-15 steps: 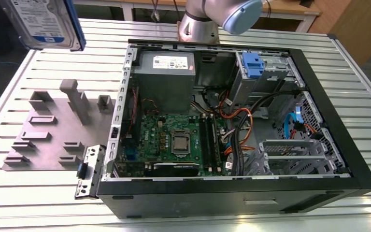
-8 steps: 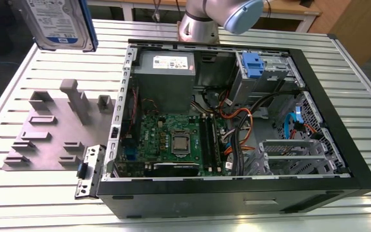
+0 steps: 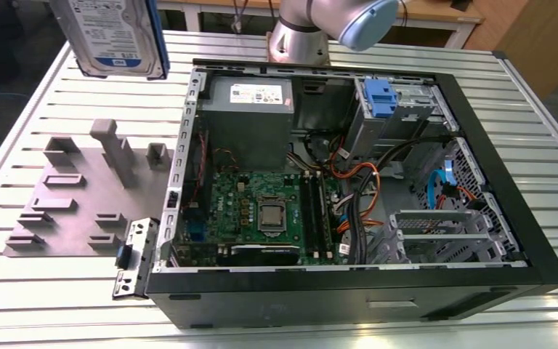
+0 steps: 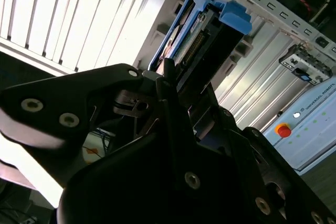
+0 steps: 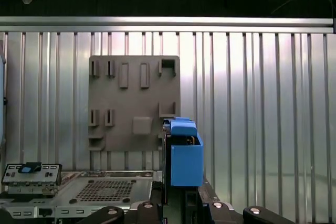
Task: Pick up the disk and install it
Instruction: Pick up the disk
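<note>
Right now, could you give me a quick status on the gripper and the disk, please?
Gripper shut on the disk. Disk aloft above the table, outside the open computer case, not yet installed. Grey fixture plate on table beside the case.

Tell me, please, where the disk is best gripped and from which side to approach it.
Grip the disk at one short end, clamping its two broad flat faces, coming in end-on. It is a thin slab with blue rails along its long edges, so the faces offer parallel seats. The gripper seems to hold it so.
</note>
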Robot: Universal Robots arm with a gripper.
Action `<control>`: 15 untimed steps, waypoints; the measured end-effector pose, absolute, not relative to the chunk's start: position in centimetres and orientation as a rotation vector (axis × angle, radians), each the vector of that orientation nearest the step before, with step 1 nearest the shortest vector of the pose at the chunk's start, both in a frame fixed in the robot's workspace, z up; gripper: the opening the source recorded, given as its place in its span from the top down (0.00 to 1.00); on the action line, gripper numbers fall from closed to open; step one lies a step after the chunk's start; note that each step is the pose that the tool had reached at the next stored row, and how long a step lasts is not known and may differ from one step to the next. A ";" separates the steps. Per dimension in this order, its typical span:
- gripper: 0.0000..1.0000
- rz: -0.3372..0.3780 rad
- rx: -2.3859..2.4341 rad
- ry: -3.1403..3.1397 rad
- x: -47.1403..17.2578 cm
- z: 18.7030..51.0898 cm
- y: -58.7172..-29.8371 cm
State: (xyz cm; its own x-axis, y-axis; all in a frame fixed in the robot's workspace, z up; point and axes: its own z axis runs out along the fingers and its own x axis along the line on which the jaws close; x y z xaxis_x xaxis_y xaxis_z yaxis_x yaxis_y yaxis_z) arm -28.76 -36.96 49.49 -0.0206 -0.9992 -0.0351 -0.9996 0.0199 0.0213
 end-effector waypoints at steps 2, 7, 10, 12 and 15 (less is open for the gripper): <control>0.65 0.062 -2.191 2.236 -28.0 49.5 -37.0; 0.65 0.062 -2.191 2.236 -26.3 49.4 -37.0; 0.65 0.062 -2.191 2.236 -25.1 49.4 -37.0; 0.65 0.062 -2.191 2.236 -24.2 49.4 -37.0; 0.65 0.062 -2.191 2.236 -23.0 49.3 -37.0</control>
State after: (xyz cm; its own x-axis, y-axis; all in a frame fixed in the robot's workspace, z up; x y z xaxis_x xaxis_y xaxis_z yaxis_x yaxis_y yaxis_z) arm -22.96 -36.96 49.31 -0.0206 -0.9992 -0.0352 -0.9996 0.0199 0.0213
